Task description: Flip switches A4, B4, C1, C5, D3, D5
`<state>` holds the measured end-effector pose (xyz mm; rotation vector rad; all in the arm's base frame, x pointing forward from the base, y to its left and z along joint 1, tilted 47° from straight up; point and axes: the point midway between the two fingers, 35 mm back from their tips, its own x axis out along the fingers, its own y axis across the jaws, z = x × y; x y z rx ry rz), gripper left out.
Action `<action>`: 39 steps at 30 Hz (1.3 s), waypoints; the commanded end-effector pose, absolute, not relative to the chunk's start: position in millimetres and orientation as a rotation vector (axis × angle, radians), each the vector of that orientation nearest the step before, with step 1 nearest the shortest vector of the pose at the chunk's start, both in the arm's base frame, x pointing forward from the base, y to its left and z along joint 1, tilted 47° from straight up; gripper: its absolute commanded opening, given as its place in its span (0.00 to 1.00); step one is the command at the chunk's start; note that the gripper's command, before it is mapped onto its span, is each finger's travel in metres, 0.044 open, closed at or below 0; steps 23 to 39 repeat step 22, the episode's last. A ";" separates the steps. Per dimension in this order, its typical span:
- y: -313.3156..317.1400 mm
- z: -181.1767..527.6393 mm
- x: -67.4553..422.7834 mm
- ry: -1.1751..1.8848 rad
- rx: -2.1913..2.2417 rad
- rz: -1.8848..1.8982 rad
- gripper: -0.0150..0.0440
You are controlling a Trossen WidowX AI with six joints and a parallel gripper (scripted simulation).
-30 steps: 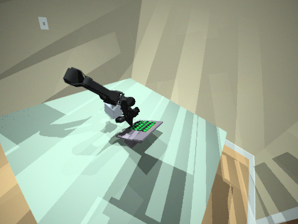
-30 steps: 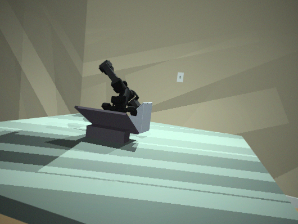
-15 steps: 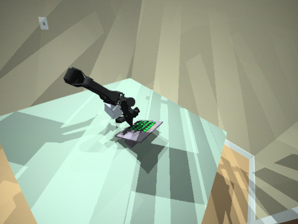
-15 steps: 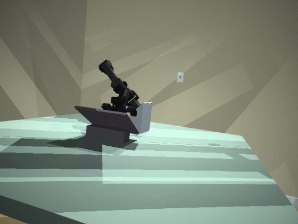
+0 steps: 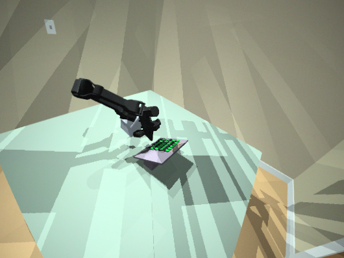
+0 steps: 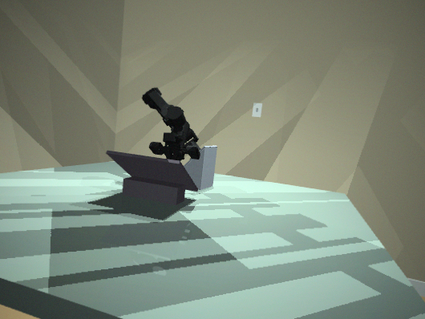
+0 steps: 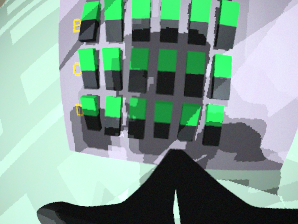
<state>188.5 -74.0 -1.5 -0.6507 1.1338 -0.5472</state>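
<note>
The tilted lavender panel carries rows of green and dark switches. The wrist view shows the lower part of row B with B4, then row C with C1 and C5, and row D with D3 and D5. Row A is out of that view. Which ends are raised is hard to tell. My gripper is shut and empty. Its tips appear just on the near side of row D, around columns 4 and 5. The panel hides them in the exterior view.
The panel stands on a dark block on the pale green table. A grey-white stand is by the arm, behind the panel in the exterior view. Hard-edged shadows cross the panel and table.
</note>
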 end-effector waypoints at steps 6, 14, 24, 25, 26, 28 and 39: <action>-52.7 30.0 177.9 1.113 -0.657 -0.572 0.25; -33.5 34.2 210.9 1.112 -0.655 -0.572 0.25; -12.3 31.0 243.7 1.110 -0.654 -0.572 0.25; -12.3 31.0 243.7 1.110 -0.654 -0.572 0.25; -12.3 31.0 243.7 1.110 -0.654 -0.572 0.25; -12.3 31.0 243.7 1.110 -0.654 -0.572 0.25; -12.3 31.0 243.7 1.110 -0.654 -0.572 0.25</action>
